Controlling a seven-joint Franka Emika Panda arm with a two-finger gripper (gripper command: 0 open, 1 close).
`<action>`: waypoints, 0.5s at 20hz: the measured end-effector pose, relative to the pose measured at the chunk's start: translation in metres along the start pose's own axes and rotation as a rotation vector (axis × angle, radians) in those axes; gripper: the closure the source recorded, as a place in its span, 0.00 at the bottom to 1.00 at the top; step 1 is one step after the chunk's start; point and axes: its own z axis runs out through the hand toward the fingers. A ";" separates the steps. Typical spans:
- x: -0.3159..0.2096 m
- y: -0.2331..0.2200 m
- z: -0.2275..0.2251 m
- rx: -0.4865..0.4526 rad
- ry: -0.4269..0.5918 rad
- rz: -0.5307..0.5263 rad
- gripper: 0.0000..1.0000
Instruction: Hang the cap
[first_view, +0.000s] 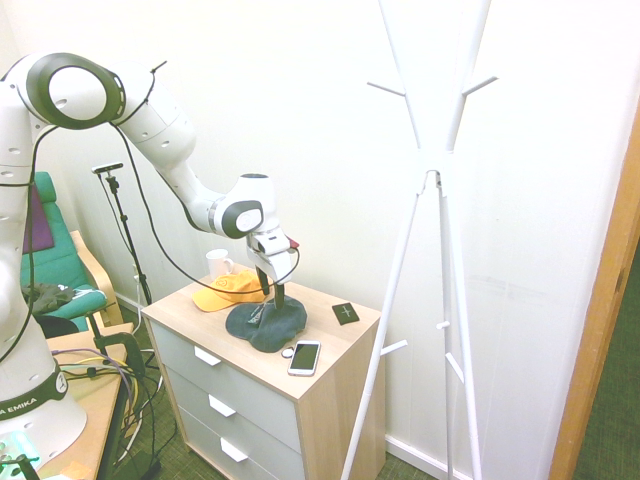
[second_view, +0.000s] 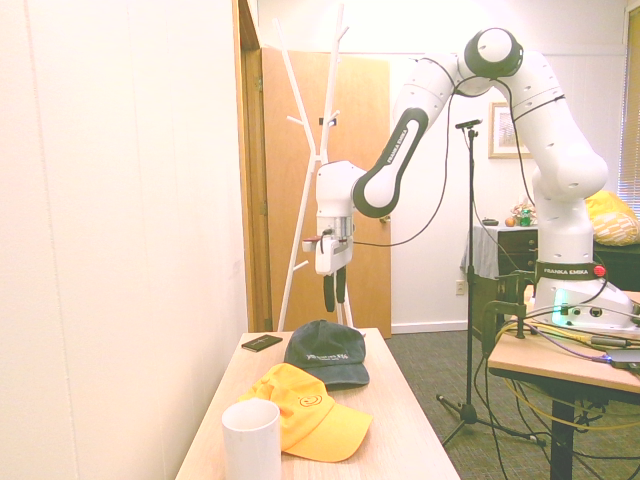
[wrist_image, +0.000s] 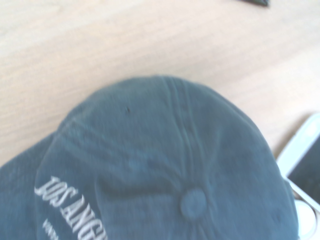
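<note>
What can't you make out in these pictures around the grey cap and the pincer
- Grey cap's lettering: cut off by the wrist view's edge, too small elsewhere.
- Phone: mostly outside the wrist view; in the second exterior view the cap hides it.
- Whether the open pincer touches the cap: unclear in the first exterior view.
- Mug: partly behind the yellow cap.

Slate-blue cap (first_view: 268, 322) on the drawer top

We see it crown up, pale lettering on its front, lying flat on the wood just beside the yellow cap (first_view: 228, 291).

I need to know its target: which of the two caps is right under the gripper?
The dark slate-blue fabric cap, directly below the open gripper; the orange-yellow cap lies beside it, nearer the white mug.
</note>
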 end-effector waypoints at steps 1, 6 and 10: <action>0.004 -0.003 0.005 -0.001 -0.001 -0.006 0.00; 0.009 -0.013 0.026 -0.015 -0.010 -0.024 1.00; 0.005 -0.016 0.034 -0.021 -0.020 -0.041 1.00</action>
